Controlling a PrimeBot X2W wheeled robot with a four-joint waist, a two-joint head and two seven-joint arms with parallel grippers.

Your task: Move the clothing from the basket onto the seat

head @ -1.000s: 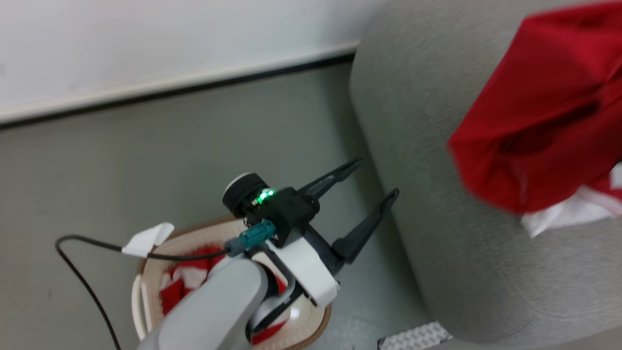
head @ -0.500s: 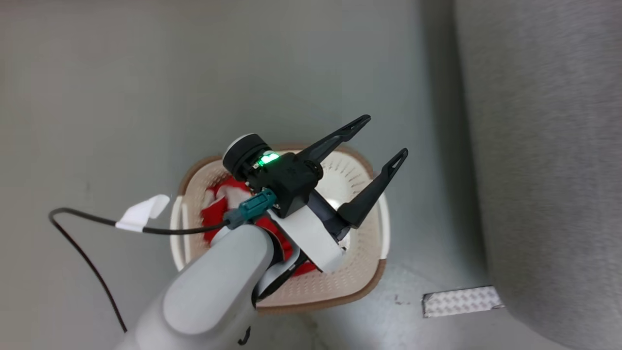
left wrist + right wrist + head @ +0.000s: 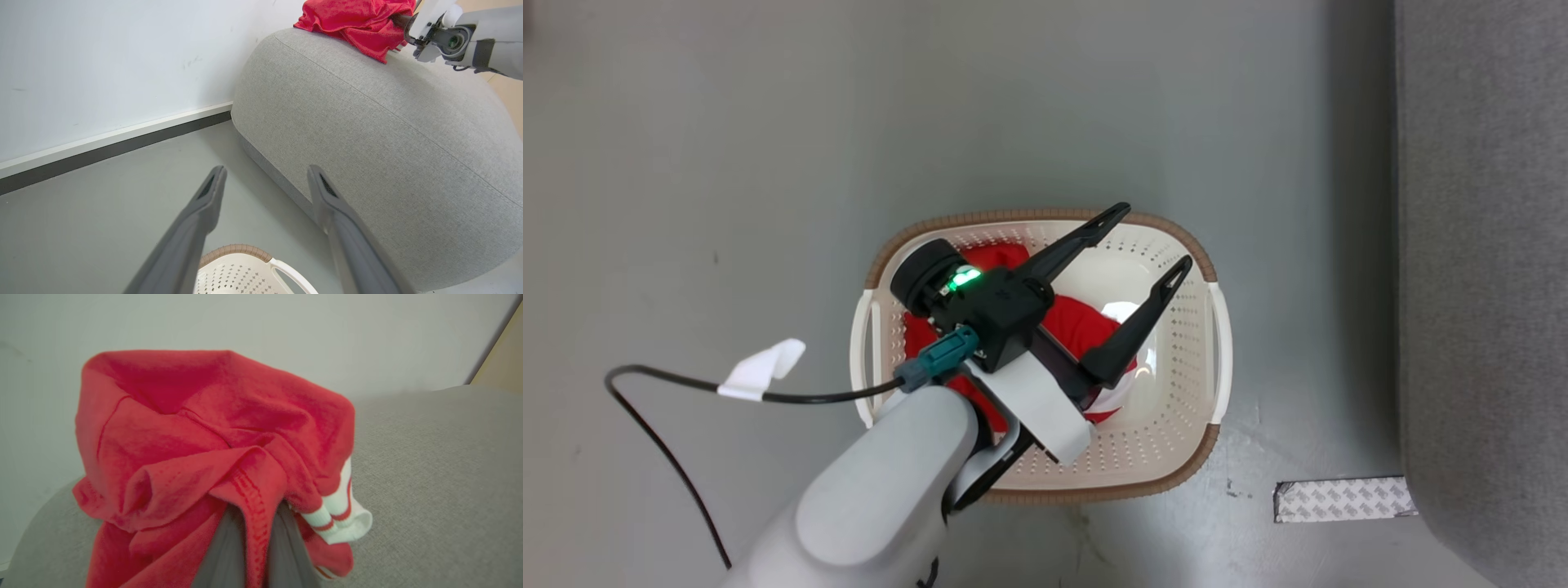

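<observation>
**Lot 1:** red striped-cuff garment [image 3: 212,428], bunched on top of the seat [image 3: 429,457]. My right claw [image 3: 255,539] has its fingers almost together, with a fold of this garment pinched between them.

**Lot 2:** red heap [image 3: 1078,322] with a white patch, lying in the basket [image 3: 1176,384] on the floor beside the seat. My left claw [image 3: 1153,237] hangs above it, fingers spread wide, holding nothing.

**Handling, as I judge it:** light, limp and not fragile. It will drape and trail, and may catch on the rim.

**Best hold:** 1 raised fold near the heap's middle, pinched deep so the layers cannot slip.
</observation>
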